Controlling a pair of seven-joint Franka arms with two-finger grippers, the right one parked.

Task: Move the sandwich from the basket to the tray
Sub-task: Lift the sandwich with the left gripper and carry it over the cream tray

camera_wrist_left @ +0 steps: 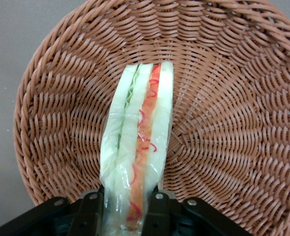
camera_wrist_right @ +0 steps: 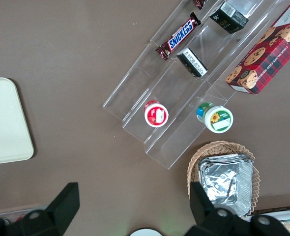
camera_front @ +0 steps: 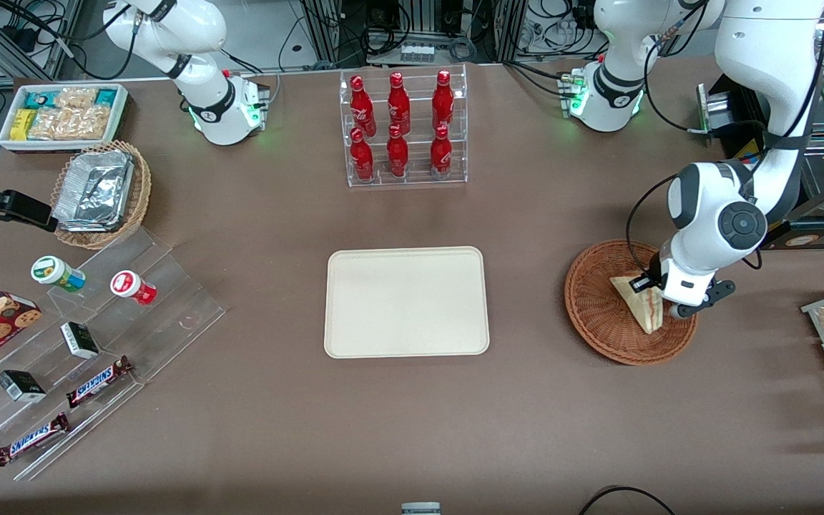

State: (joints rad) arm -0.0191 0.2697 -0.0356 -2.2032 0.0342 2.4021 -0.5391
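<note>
Wicker basket (camera_front: pixel 601 315) holds the sandwich (camera_wrist_left: pixel 137 162), its long axis running straight out from the gripper (camera_wrist_left: pixel 127 209) clamping its near end, the tray (camera_front: pixel 406 301) lying toward the parked arm.

Reddish wicker, pale bread, cream tray on a brown tabletop

The basket (camera_front: pixel 601 315) is reddish-brown woven wicker; in it the sandwich (camera_wrist_left: pixel 140 147) shows pale white bread with a red-orange stripe and a light green one along its cut edge, under clear wrap. The black tool (camera_wrist_left: pixel 128 209) sits at the sandwich's end. Near the basket, the tray (camera_front: pixel 406 301) is plain cream-beige. The tabletop (camera_front: pixel 412 429) is dull brown. The bottles (camera_front: pixel 399 125) above the tray are glossy red.
</note>
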